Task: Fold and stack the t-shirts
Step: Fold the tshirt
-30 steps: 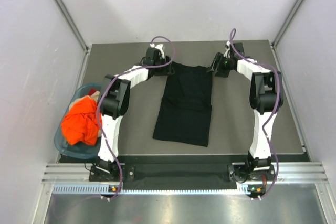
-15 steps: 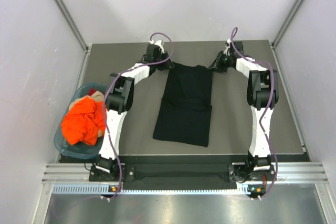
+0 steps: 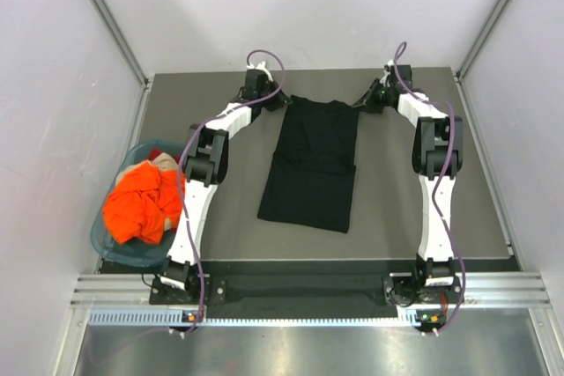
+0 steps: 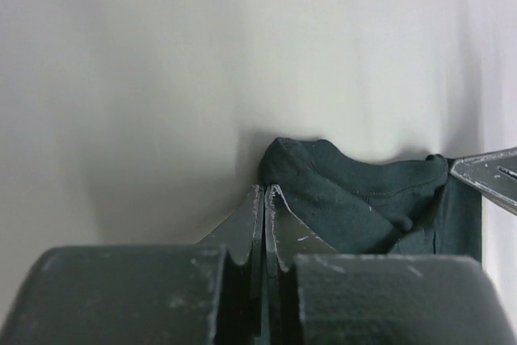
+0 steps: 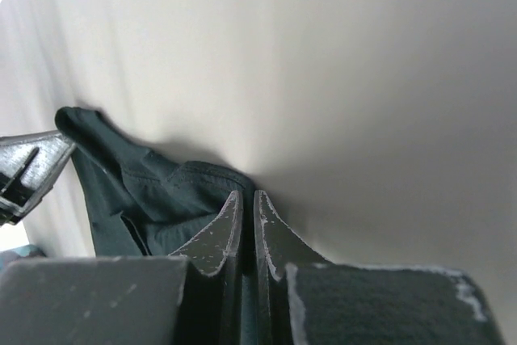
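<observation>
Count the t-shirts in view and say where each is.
2. The black shirt lies flat on the table; the orange shirt is bunched in the basket at left. Other cloth shows there, so more may be hidden.

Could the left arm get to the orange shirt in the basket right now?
Probably not yet: the left gripper is shut on the black shirt. The orange shirt lies uncovered atop the basket.
</observation>
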Tool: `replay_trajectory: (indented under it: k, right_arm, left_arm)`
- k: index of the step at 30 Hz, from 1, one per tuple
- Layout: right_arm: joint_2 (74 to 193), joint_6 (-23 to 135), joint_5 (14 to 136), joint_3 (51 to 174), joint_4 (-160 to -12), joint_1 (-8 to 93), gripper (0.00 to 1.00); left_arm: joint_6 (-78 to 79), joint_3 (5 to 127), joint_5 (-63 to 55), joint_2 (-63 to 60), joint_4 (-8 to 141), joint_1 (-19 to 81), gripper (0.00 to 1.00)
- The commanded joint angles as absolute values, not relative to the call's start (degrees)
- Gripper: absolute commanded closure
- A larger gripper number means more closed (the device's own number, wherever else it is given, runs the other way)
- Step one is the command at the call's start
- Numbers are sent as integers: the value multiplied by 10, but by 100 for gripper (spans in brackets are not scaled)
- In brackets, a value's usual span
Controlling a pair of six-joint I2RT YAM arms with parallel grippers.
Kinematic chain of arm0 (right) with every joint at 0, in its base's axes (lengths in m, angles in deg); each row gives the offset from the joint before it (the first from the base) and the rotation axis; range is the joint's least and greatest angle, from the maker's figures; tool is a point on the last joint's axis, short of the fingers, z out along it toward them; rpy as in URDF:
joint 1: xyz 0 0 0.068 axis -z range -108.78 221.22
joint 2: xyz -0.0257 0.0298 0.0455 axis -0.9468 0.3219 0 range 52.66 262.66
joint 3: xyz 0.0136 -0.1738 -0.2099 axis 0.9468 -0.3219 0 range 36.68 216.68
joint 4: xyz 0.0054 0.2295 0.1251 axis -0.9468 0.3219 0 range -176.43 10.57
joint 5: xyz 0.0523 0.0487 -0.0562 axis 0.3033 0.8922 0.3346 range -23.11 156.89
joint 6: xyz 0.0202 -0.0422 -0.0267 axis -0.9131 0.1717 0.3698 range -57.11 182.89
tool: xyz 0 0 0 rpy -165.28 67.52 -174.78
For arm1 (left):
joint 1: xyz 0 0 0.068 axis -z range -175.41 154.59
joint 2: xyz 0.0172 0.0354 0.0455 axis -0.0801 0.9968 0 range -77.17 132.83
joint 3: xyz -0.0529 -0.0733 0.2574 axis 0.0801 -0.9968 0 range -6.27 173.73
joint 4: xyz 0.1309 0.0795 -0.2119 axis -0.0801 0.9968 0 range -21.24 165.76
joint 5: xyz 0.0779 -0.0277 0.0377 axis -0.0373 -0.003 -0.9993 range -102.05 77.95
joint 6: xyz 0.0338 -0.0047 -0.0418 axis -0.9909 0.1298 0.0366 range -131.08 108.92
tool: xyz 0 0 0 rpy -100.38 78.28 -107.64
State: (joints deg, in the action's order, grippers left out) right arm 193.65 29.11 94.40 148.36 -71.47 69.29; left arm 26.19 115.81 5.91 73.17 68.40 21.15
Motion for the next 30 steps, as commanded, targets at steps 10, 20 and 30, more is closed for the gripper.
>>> replay_trajectory:
  k: [10, 20, 30]
  right_arm:
    - [1894, 319, 929, 1535, -614, 703, 50]
    - [1636, 375, 883, 1307, -509, 690, 40]
    - [1404, 297, 928, 981, -624, 586, 91]
  left_arm:
    - [187, 1142, -26, 618, 838, 187, 45]
    - [162, 860, 35, 353, 900, 191, 59]
    - [231, 651, 114, 181, 851, 274, 79]
